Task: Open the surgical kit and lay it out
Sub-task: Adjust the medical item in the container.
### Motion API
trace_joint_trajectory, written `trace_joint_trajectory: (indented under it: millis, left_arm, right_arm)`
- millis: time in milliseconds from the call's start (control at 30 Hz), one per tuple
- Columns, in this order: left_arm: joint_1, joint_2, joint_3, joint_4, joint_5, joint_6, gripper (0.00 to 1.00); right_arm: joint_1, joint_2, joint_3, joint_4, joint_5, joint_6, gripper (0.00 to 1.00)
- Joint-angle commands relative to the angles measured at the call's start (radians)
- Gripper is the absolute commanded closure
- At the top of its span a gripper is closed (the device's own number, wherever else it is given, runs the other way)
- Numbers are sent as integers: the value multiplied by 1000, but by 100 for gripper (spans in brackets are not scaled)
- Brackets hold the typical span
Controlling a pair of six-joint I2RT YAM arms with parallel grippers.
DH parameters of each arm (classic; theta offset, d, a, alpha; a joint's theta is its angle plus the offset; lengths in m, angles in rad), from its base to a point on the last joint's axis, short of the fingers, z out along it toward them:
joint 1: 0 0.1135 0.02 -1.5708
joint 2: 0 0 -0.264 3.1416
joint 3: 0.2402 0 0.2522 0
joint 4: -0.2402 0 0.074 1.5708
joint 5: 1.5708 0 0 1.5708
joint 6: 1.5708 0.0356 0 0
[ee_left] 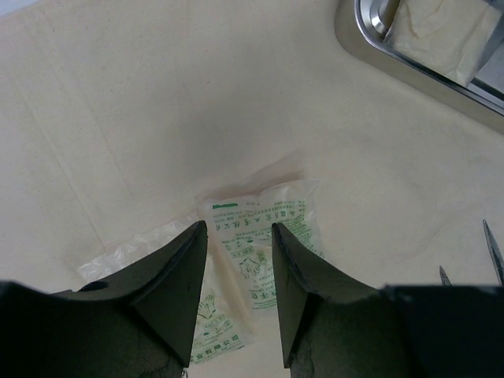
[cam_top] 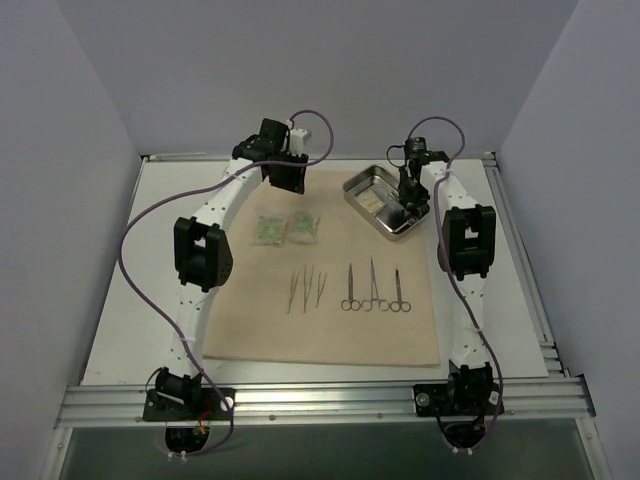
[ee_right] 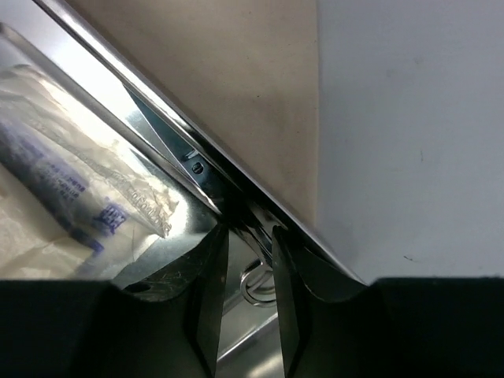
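Observation:
The beige cloth wrap (cam_top: 320,330) lies spread flat. On it lie two green packets (cam_top: 285,228), thin tweezers (cam_top: 307,288) and three scissor-handled forceps (cam_top: 374,288). The steel tray (cam_top: 362,182) stands at the back right. My left gripper (cam_top: 290,175) is open and empty above the green packets (ee_left: 264,244). My right gripper (cam_top: 410,195) reaches into the tray (ee_right: 118,71). Its fingers (ee_right: 249,230) sit close around a scissor-handled instrument (ee_right: 179,151) along the tray wall, its ring handle (ee_right: 253,287) showing between them. A purple-printed packet (ee_right: 71,197) lies in the tray.
White table (cam_top: 500,290) borders the cloth on the right, and its edge (ee_right: 409,142) shows beside the tray. Metal rails (cam_top: 320,400) run along the front, and grey walls enclose the sides. Forceps tips (ee_left: 492,252) show at the right of the left wrist view.

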Motion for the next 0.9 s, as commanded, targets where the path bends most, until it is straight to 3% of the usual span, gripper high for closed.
trace_joint_trajectory:
  millis: [0,233,433,600,867]
  left_arm:
    - [12,-2,10,32,12,-12,52]
    - [18,-2,13,32,9,-9,52]
    - [24,-2,17,33,4,-6,52]
    - [26,-5,17,32,3,-5,52]
    - [27,-7,16,29,3,-5,52]
  right_arm:
    - [-11,41,22,-29,-4,-18,74]
    - [-11,78,2,-8,-223,-12,71]
    - [-14,66,-24,18,-394,34,87]
    - [-14,52,-18,53,-364,69,88]
    - [-13,6,99,3,-316,23,78]
